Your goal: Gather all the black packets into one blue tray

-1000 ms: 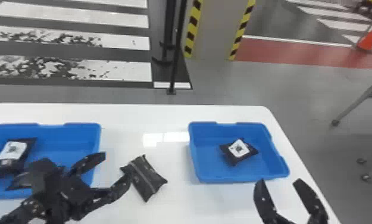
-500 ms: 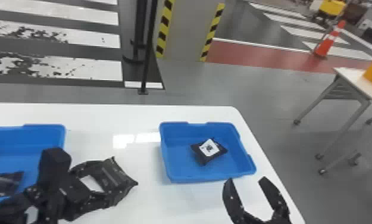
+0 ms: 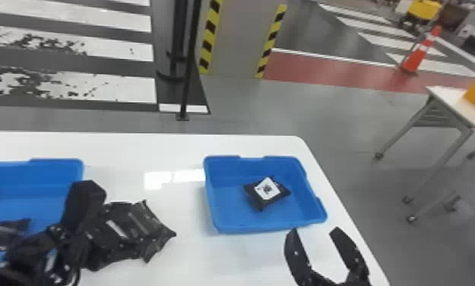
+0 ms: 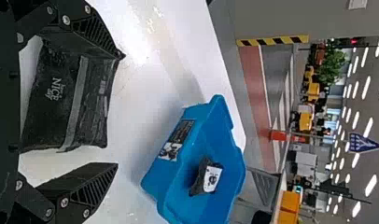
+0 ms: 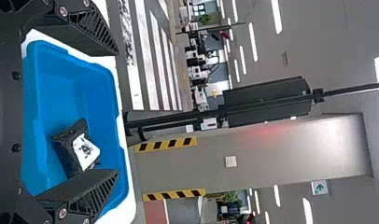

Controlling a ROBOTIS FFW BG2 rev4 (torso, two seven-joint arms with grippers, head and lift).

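The open tool [image 4: 121, 110] frames a black packet [image 4: 59, 100].

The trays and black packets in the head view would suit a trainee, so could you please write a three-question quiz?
1. True or false: the packet by the left gripper lies outside the left-hand tray.
2. How many packets lie in the right-hand tray? A) none B) one C) three
3. Fill in: the label on that tray's packet is mostly ____.
Key: 1 true; 2 B; 3 white.
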